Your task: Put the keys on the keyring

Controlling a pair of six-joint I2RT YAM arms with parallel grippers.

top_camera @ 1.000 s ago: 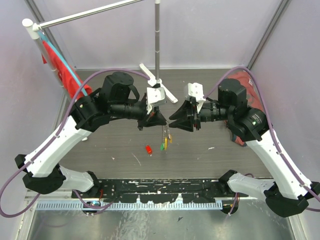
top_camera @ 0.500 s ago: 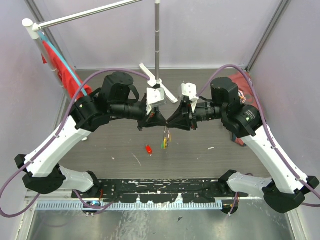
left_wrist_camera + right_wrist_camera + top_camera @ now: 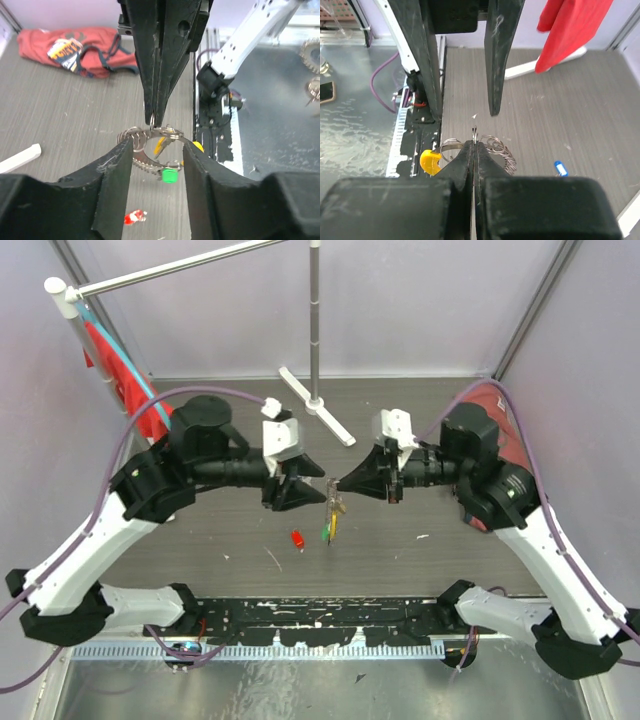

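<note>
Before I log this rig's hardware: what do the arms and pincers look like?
The left arm and right arm have white links, black joint housings and a trailing purple cable each. The left pincer and right pincer are black tapering wedges.

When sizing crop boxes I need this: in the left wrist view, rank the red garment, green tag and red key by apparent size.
1. red garment
2. red key and green tag: near alike; the tag hangs nearer the camera, so unranked.

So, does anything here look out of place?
The red key and the blue key lie loose on the table; neither is on the keyring that the right gripper pinches in the air.
</note>
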